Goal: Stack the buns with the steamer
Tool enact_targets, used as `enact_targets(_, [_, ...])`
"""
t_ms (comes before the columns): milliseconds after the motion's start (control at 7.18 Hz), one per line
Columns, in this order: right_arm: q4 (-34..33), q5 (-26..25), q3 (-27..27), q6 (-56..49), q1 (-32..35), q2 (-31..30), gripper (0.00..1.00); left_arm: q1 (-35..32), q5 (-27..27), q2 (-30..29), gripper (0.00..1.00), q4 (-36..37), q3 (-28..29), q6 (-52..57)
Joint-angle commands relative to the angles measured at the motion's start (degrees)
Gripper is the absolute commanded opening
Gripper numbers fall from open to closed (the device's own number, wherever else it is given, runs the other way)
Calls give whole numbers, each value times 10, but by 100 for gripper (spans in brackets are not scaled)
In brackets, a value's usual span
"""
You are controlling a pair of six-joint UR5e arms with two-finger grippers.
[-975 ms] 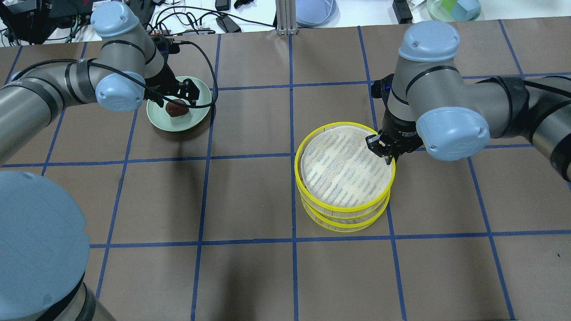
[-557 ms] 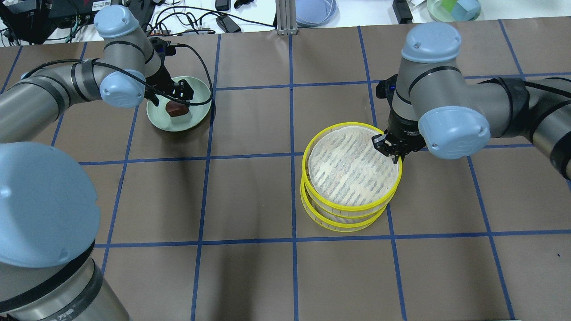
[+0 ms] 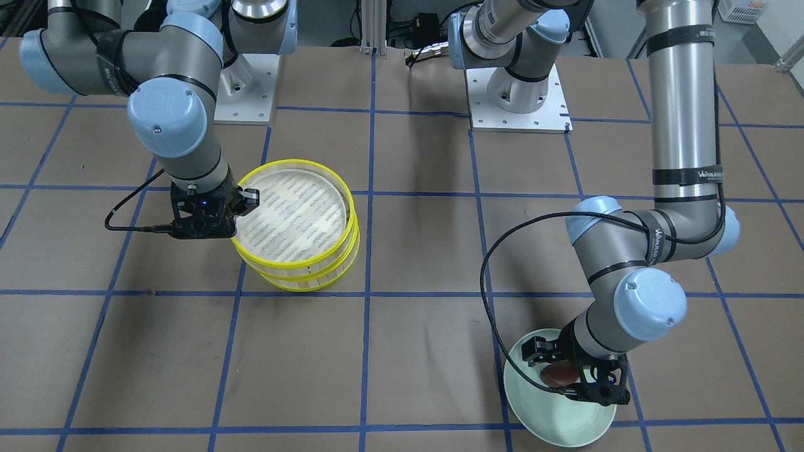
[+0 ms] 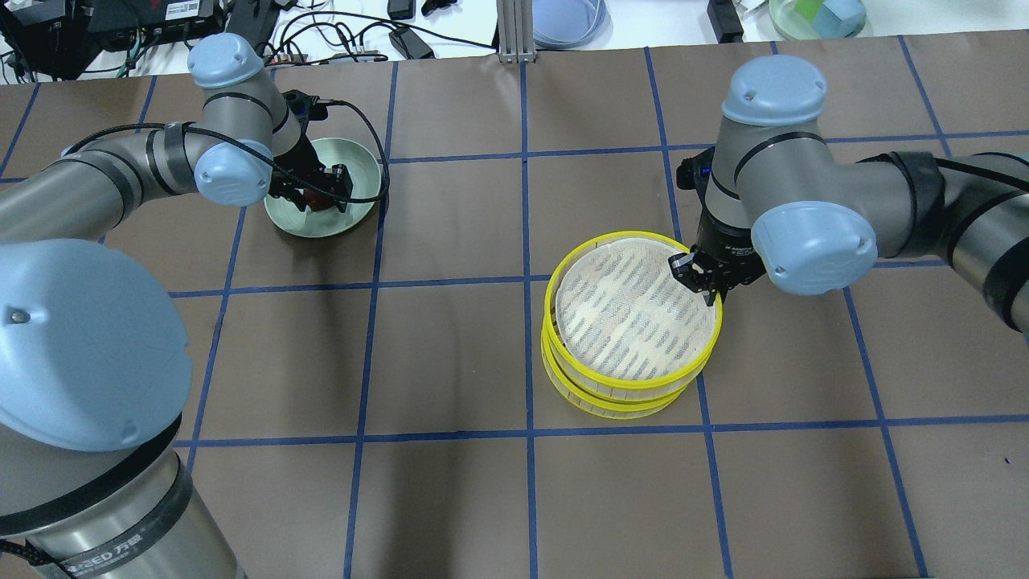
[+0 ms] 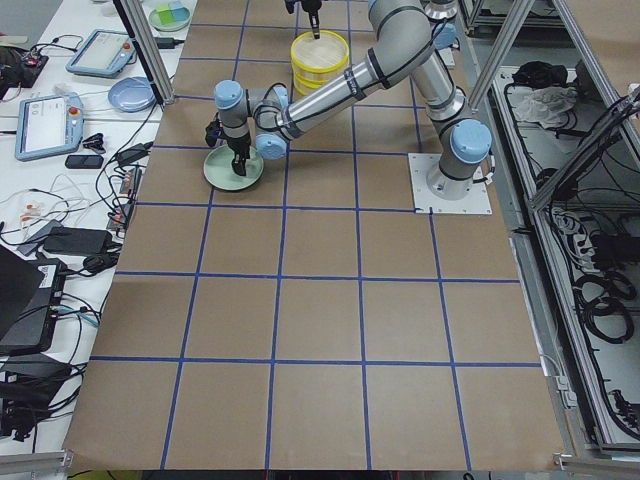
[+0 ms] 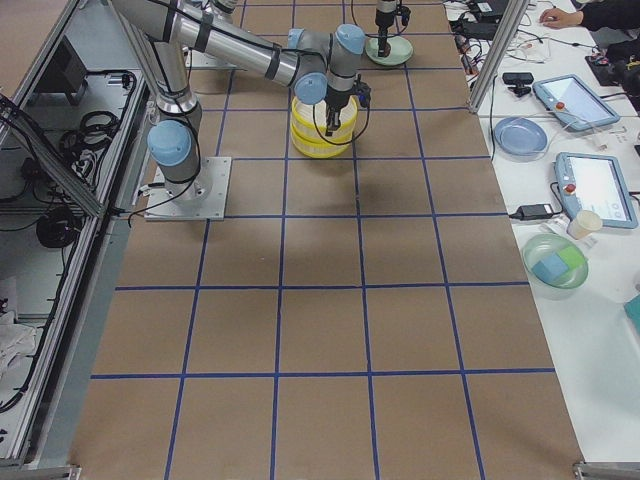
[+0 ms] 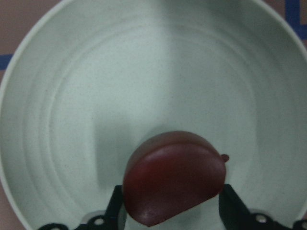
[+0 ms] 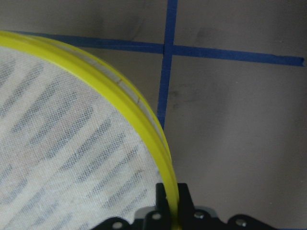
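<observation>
- Nearest me in the overhead view, the steamer stands on the brown table [image 4: 450, 354], just to 3 o'clock of its middle. The upper basket [image 4: 631, 310] is over the lower basket [image 4: 623, 408], and both have yellow rims.
- The right gripper [image 4: 701, 281] is at about 2 o'clock on the upper basket's rim. My right wrist camera shows its fingers [image 8: 184, 199] pinched tight on that yellow rim, one inside the basket and one outside.
- Farther off, toward 10 o'clock from the table's middle, sits the pale green plate [image 4: 359, 170].
- The left gripper [image 4: 317, 193] points down into that plate. On the left wrist camera its two fingers [image 7: 230, 208] are open on either side of the dark reddish-brown bun [image 7: 175, 177], closing but not yet grasping it. The bun shows toward 6 o'clock of the plate in that view.
- I can't make out whether the bun rests on the plate or hangs just clear of it.
- A black cable [image 3: 482, 276] arcs out from the left arm and runs back in at the gripper.
</observation>
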Motion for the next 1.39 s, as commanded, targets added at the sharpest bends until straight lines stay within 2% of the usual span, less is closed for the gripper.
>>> enact_targets(0, [0,3,0,0,0,2,0,0,3,2,7,0,-1,4])
enact_targets(139, [0,3,3,0,0,3,0,0,4,8,0,0,-1,4])
enact_targets(836, [0,-1,13,0,3,2,0,-6,1,85,0,-34,0,2])
enact_targets(975, [1,-5,12,-18,3,3,82,-13,2,110,0,-46,1,2])
enact_targets(1115, [6,-8,8,-38,4,3,100,-20,2,133,0,-61,2,1])
enact_targets(1254, [6,-8,3,-34,3,3,100,-28,3,153,0,-73,2,0])
